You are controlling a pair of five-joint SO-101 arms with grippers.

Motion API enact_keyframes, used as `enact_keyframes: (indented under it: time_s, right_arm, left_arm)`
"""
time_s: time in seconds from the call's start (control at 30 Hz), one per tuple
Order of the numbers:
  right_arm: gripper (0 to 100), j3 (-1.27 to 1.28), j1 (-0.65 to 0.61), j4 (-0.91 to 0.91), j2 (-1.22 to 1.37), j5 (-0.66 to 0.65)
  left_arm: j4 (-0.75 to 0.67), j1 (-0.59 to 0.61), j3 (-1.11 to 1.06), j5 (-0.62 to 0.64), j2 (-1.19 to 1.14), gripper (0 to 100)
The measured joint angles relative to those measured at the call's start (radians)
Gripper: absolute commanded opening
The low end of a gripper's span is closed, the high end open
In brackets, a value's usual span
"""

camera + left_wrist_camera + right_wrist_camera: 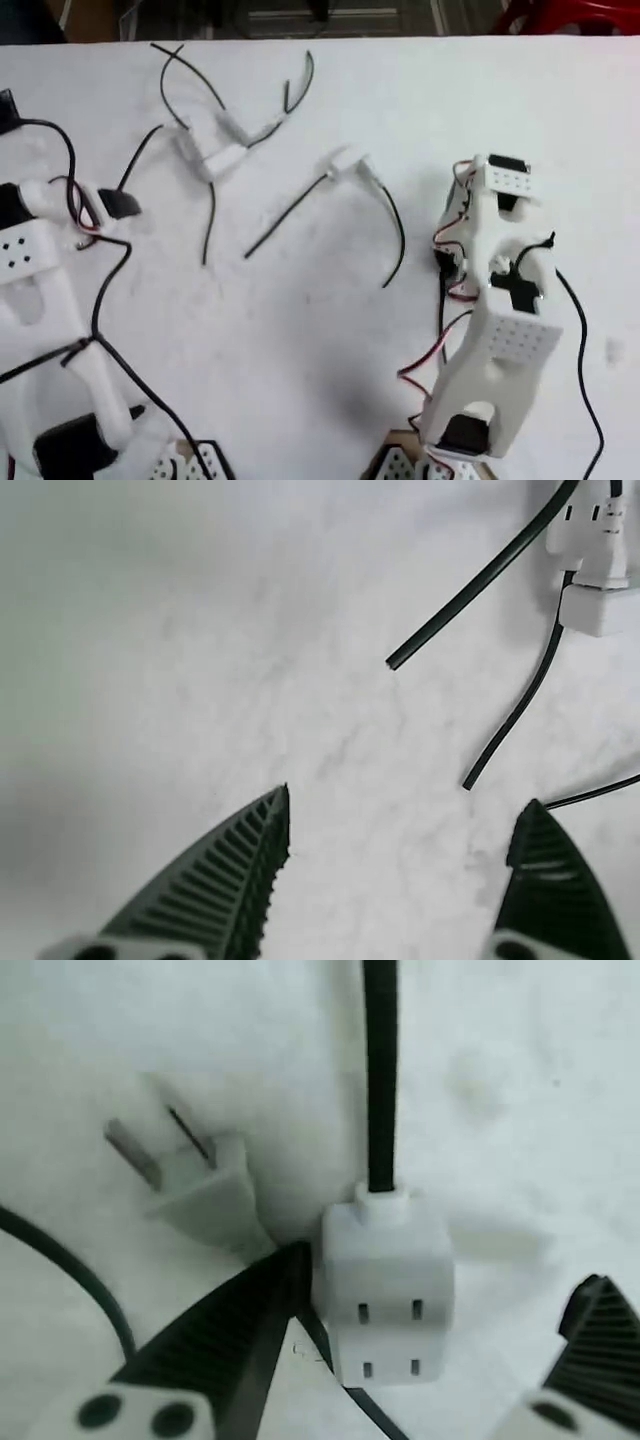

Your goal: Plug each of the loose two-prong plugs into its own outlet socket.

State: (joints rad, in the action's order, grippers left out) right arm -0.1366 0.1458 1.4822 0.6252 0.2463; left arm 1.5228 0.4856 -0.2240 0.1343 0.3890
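Note:
In the right wrist view my right gripper [447, 1268] is open, its jaws standing on either side of a white two-slot outlet socket [387, 1295] on a black cord [380, 1070]. One finger [245, 1335] lies right against the socket's side. A white two-prong plug [205, 1195] lies on the table beside that finger. My left gripper [405, 800] is open over bare table with nothing between its jaws; a joined white plug and socket [595, 570] lies beyond it. From above, the left gripper [122, 205] sits at the left and the right arm [497, 180] stands at the right.
More white plugs and sockets on black cords lie at the back of the table [235, 130] [345, 160]. Loose cord ends [392, 663] trail across the white tabletop [300, 330]. Red and black arm wires [440, 300] hang beside the right arm.

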Motion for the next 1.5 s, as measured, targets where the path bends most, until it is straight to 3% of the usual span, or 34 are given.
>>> enact_keyframes:
  time_s: [0.1, 0.23, 0.37, 0.6, 0.83, 1.17, 1.5]
  right_arm:
    - [34.0, -0.123, 0.003, 0.097, 0.087, 0.0]
    - [8.1, -0.236, 0.028, 0.172, 0.161, -0.008]
    - [11.8, -0.275, 0.041, 0.193, 0.17, -0.098]
    - [5.8, -0.292, 0.032, 0.226, 0.152, -0.133]
    - [5.7, -0.287, -0.106, 0.219, -0.058, -0.137]
    - [5.6, -0.287, -0.413, 0.169, -0.238, 0.176]
    - [6.0, -0.285, -0.74, -0.091, -0.055, 0.445]
  left_arm:
    - [0.0, 0.0, 0.0, 0.0, 0.008, 34]
    - [0.0, 0.0, 0.0, 0.0, 0.008, 34]
    - [0.0, 0.0, 0.0, 0.0, 0.008, 34]
    - [0.0, 0.0, 0.0, 0.0, 0.008, 34]
    - [0.0, 0.0, 0.0, 0.0, 0.008, 34]
    - [0.0, 0.083, 0.0, 0.0, 0.008, 34]
    - [-0.003, 0.126, -0.055, 0.0, 0.009, 34]
